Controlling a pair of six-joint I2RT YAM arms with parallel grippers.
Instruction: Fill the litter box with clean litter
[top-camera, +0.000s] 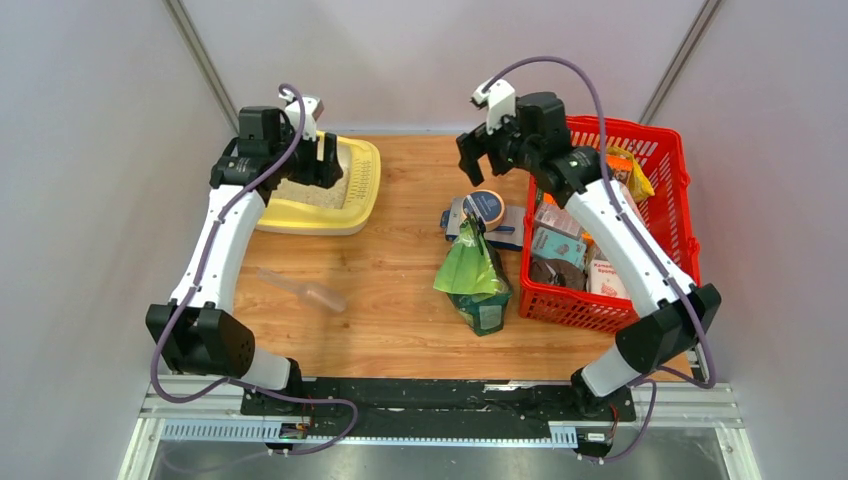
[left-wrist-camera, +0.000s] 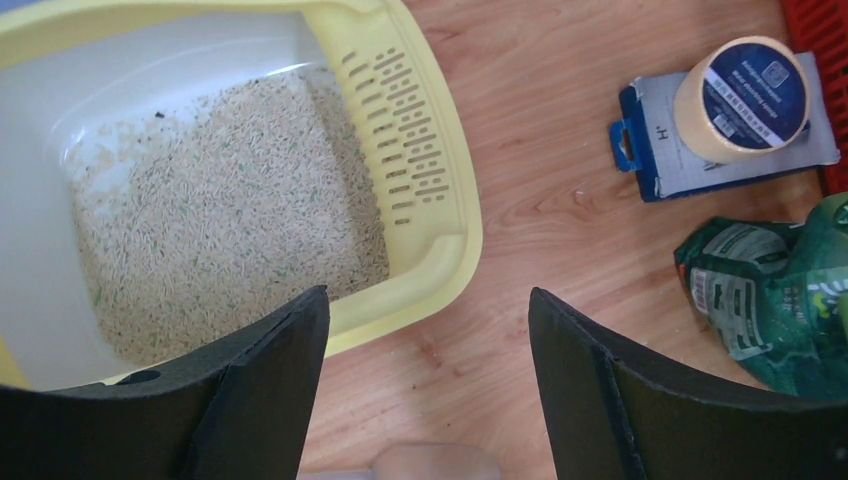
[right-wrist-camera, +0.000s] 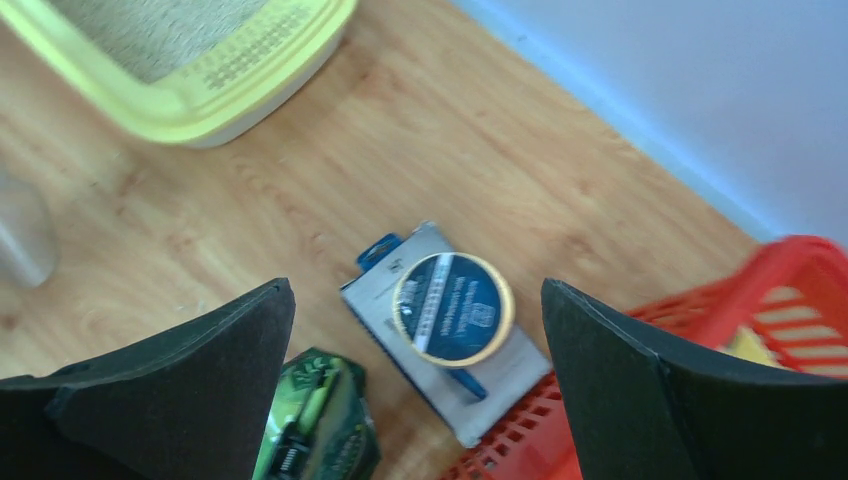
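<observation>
Both pincers are spread wide and hold nothing. My left pincer (left-wrist-camera: 428, 300) hangs over the pale yellow plastic litter box (left-wrist-camera: 440, 215), which has some sandy litter (left-wrist-camera: 220, 210) inside. The soft green litter pouch (top-camera: 472, 275) lies nearer my right pincer (right-wrist-camera: 418, 290), back toward my base.

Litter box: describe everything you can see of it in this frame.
The litter box is a shallow pale yellow plastic tray with rounded corners and a wide raised rim; one side of the rim carries rows of slots. Its inside looks whitish. Pale beige litter with a few green specks covers part of the floor, leaving bare patches. It sits flat on the wooden table, at the far left. The open left gripper hangs over its edge; it does not touch it.
</observation>
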